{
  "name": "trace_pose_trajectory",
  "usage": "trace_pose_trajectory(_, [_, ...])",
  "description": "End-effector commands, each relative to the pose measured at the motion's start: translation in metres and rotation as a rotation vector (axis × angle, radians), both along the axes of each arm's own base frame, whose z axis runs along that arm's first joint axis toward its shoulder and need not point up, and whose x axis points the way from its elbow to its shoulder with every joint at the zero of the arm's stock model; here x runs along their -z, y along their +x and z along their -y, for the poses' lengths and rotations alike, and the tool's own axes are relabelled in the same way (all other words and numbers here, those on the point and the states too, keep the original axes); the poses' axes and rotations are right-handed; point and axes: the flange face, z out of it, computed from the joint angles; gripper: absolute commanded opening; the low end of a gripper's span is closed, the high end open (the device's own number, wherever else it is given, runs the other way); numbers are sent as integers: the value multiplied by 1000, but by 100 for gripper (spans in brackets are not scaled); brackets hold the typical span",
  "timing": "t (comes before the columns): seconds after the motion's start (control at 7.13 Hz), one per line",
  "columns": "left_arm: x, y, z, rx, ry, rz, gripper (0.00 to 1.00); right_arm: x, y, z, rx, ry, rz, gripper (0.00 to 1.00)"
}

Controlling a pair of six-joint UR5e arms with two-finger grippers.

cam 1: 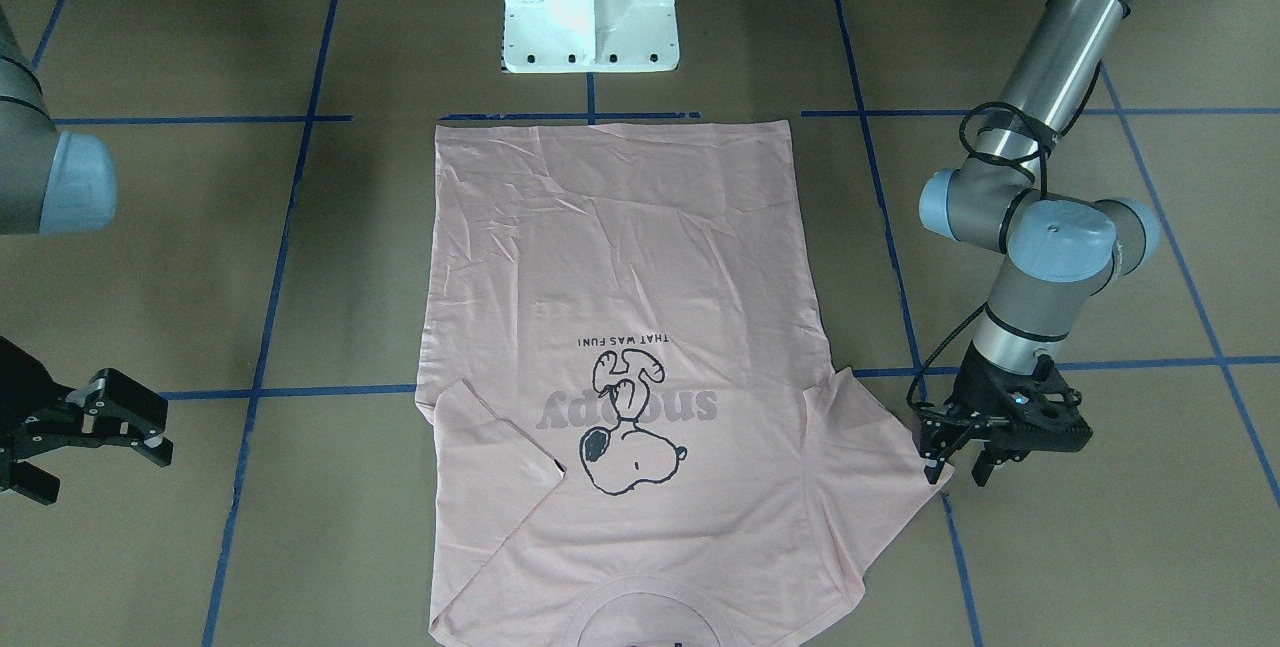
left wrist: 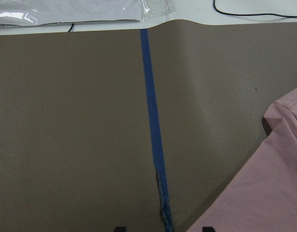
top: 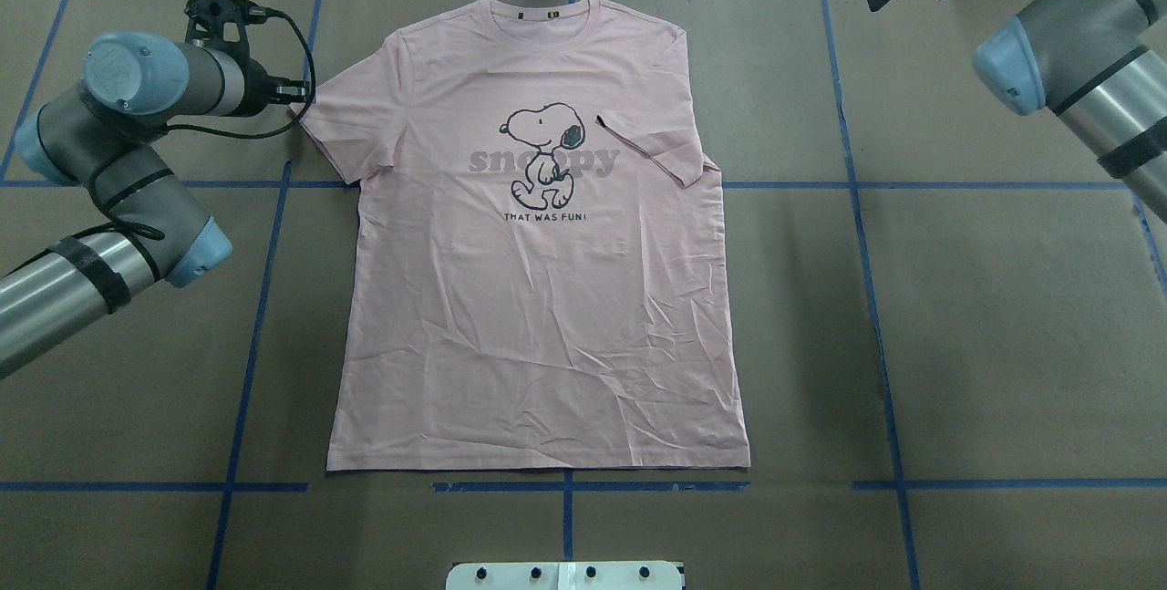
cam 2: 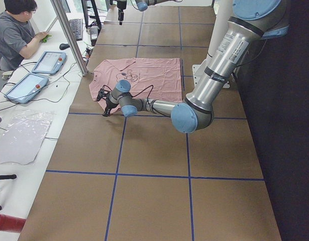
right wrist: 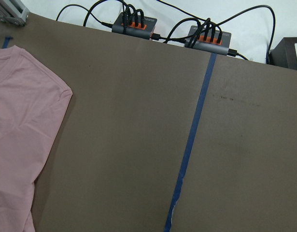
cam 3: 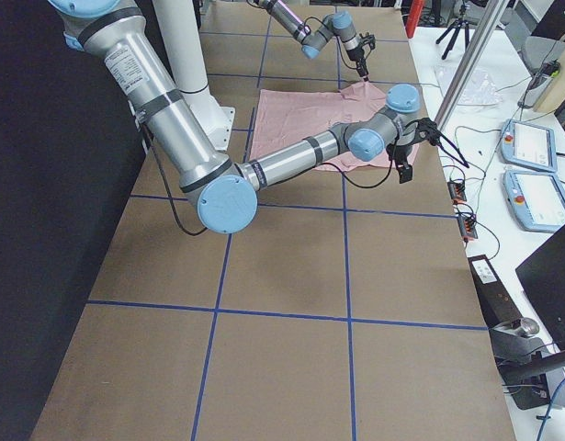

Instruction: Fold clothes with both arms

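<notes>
Seeing the left gripper [cam 1: 958, 472] about half open and empty, fingertips pointing down just beside the tip of the spread sleeve [cam 1: 880, 447]. Can't tell if a fingertip touches the cloth. In the left wrist view the sleeve edge sits by one fingertip and a blue tape line [left wrist: 153, 125] runs up between the two. Left arm [top: 137, 198] comes in low with the elbow bent and the wrist turned so the gripper drops toward the table [top: 957, 316].

Right gripper [cam 1: 100, 465] is wide open and empty, well apart from the shirt, out on the robot's right toward the far edge. Right arm [top: 1076, 61] is stretched out over that corner.

T-shirt [top: 538, 326] lies flat mid-table, print up, collar at the far edge, hem toward the white base [cam 1: 590, 17]. The folded sleeve [top: 652, 148], on the robot's right, is turned in over the chest just beside the print. The other sleeve lies out flat.
</notes>
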Motion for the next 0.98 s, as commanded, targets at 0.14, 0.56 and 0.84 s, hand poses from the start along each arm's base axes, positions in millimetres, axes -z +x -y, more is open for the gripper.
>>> trace_pose_trajectory(0.14, [-4, 13, -7, -19, -5, 4, 52, -2, 0, 0, -2, -1, -3, 100])
trace_pose_trajectory(0.56, [-2, 11, -9, -27, 11, 6, 0, -2, 1, 0, -4, 0, -5, 100])
trace_pose_trajectory(0.84, [38, 6, -10, -34, 48, -17, 0, -2, 0, 0, -4, -2, -3, 100])
